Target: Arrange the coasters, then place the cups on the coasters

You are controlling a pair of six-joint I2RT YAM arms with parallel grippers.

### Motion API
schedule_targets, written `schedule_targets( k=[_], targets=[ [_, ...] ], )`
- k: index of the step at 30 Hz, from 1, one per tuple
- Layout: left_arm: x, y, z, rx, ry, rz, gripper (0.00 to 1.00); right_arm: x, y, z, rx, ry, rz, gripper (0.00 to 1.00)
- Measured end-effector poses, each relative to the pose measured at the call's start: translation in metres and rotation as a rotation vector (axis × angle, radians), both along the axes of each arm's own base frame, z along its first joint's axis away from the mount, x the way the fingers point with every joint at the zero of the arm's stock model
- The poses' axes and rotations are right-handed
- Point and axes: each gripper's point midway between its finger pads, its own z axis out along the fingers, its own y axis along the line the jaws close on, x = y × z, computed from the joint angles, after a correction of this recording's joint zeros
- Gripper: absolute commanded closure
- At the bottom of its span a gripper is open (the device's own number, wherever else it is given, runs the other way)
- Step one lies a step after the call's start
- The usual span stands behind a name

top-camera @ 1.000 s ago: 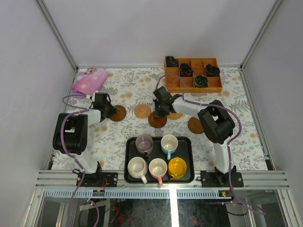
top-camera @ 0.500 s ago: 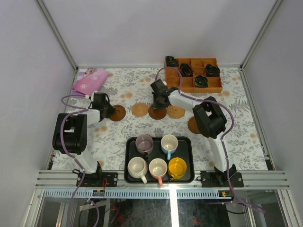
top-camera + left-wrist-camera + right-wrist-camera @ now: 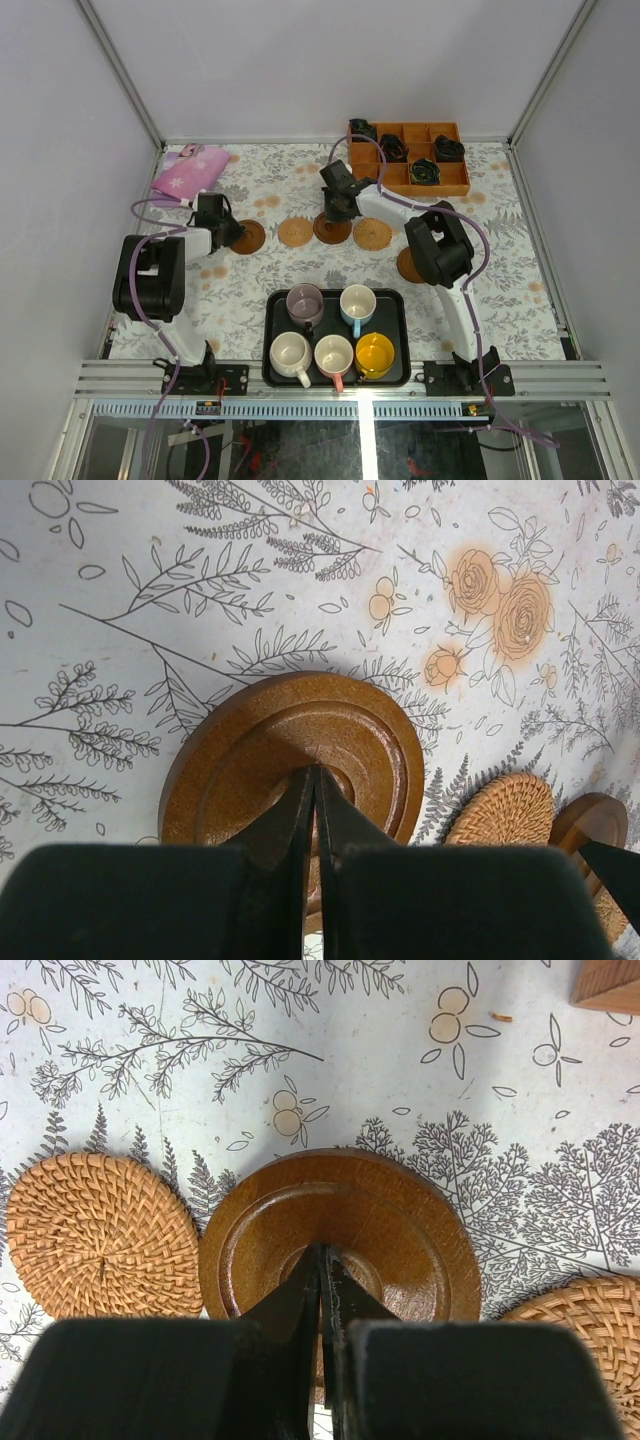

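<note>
Both are clenched on nothing: the left claw (image 3: pixel 315 780) tips a dark wood coaster (image 3: pixel 250 750) and the right claw (image 3: pixel 322 1260) another coaster (image 3: pixel 400 1230), lower centre. These stiff, light, thin discs probably slide easily; to lift one, pinch its rim.

coasters (image 3: pixel 296 232): five flat discs, rough row | cups (image 3: pixel 290 352): five upright on tray (image 3: pixel 397 305)

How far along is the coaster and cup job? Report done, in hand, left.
Done: four coasters roughly in a row. In hand: shut left end effector on the leftmost dark coaster, shut right end effector on the middle dark coaster. Left: fifth coaster out of line, five cups in the tray.
</note>
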Motion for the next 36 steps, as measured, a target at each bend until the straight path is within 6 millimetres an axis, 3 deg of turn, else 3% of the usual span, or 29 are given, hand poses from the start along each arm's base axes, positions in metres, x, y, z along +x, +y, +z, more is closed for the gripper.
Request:
schedule_targets(
  k=[19, 36],
  targets=[
    [0.014, -0.010, 0.001, -0.044, -0.018, -0.040, 1.00, -0.018, 0.015, -0.001, 0.024, -0.020, 0.048, 1.00],
    [0.023, -0.035, 0.001, -0.063, -0.049, -0.106, 1.00, -0.040, 0.020, -0.003, 0.034, -0.009, 0.057, 1.00]
  ],
)
